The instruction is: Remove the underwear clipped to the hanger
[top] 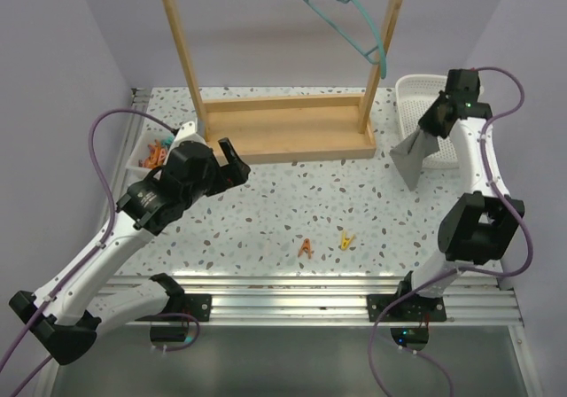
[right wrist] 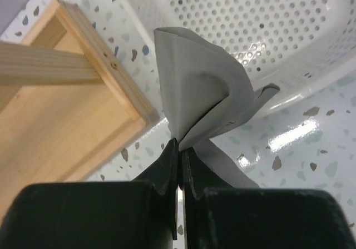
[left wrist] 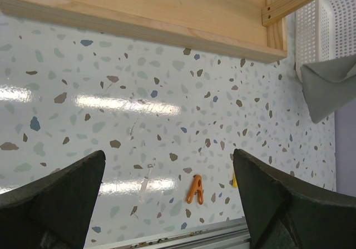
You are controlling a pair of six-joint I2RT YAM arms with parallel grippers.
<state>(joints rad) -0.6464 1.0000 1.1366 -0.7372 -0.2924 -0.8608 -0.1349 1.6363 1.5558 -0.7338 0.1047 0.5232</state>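
Top external view, near edge of the worktop (top: 266,211) first: we find an orange peg (top: 306,248) and a yellow peg (top: 345,240) lying loose, apart from both arms. Further in, toward the left edge, the left fingers (left wrist: 67,193) stand spread wide and hold nothing. Toward the right edge, the right fingers (right wrist: 167,165) are pressed together on a fold of the underwear (right wrist: 200,88). The grey cloth hangs from that pinch, its long axis running from the fingers down toward the worktop. It is touching or just beside the near-left rim of the white basket (right wrist: 261,15); we cannot tell which. We judge that the basket lies just beyond the fingers, toward the far right corner, so the right arm is the one placed for the coming move. At the far edge, the hanger (top: 350,20) shows bare, up by the right upright of the wooden frame (top: 283,127), well apart from the cloth.
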